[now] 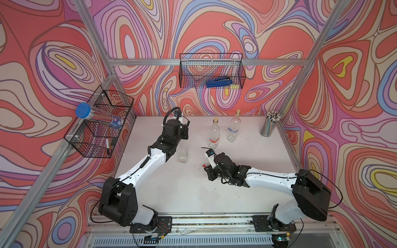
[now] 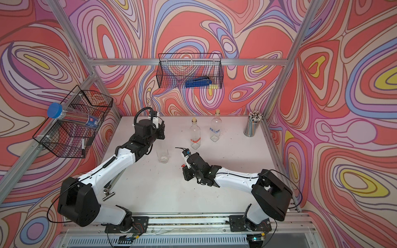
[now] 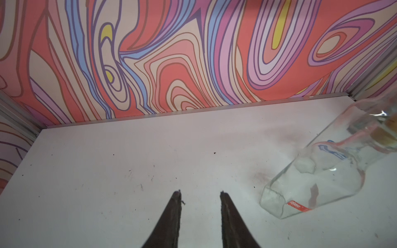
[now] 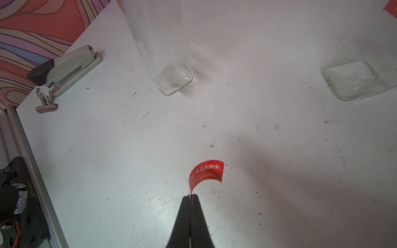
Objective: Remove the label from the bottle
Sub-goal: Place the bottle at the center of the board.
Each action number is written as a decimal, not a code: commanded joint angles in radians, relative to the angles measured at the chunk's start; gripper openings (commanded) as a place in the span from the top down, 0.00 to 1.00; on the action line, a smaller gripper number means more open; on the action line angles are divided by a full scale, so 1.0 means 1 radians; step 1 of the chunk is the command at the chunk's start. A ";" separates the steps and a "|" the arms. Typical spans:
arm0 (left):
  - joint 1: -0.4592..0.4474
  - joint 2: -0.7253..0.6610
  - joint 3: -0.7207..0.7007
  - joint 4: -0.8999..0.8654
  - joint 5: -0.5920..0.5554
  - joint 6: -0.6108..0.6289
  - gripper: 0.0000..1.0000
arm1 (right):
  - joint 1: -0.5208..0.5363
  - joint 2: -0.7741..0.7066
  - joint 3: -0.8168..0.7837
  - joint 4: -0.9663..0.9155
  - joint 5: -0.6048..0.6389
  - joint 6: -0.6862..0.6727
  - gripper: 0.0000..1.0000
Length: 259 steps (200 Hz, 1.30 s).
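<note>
This is a robotics lab test cell. A frame of silver aluminium extrusion bars [image 1: 148, 61] boxes in a scuffed white tabletop [image 1: 182, 189]. The walls are sheets printed with red, pink and blue swirls [image 1: 43, 64]. Two white-and-black robot arms [image 1: 146, 163] are bolted to a metal rail [image 1: 212, 219] along the front edge. Black wire baskets [image 1: 193, 70] hang from the frame, and staged props stand about: clear glass bottles [image 1: 213, 134], a metal cup of pencils [image 1: 266, 130] and a grey stapler [image 4: 64, 66].
</note>
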<state>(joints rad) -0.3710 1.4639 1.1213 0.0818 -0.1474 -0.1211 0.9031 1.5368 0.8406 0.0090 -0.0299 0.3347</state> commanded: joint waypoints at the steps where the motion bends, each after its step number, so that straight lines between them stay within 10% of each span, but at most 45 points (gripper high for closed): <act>1: 0.038 0.032 0.067 0.139 -0.009 0.040 1.00 | -0.015 0.036 0.041 0.026 -0.045 -0.019 1.00; 143: 0.152 0.346 0.279 0.311 0.006 0.033 1.00 | -0.087 0.089 0.118 0.006 -0.126 -0.039 1.00; 259: 0.153 0.343 0.154 0.377 -0.016 0.017 0.95 | -0.096 0.102 0.118 0.019 -0.145 -0.032 1.00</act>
<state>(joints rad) -0.2226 1.8320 1.3006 0.4255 -0.1547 -0.0978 0.8120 1.6329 0.9531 0.0147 -0.1631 0.3054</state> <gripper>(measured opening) 0.317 0.049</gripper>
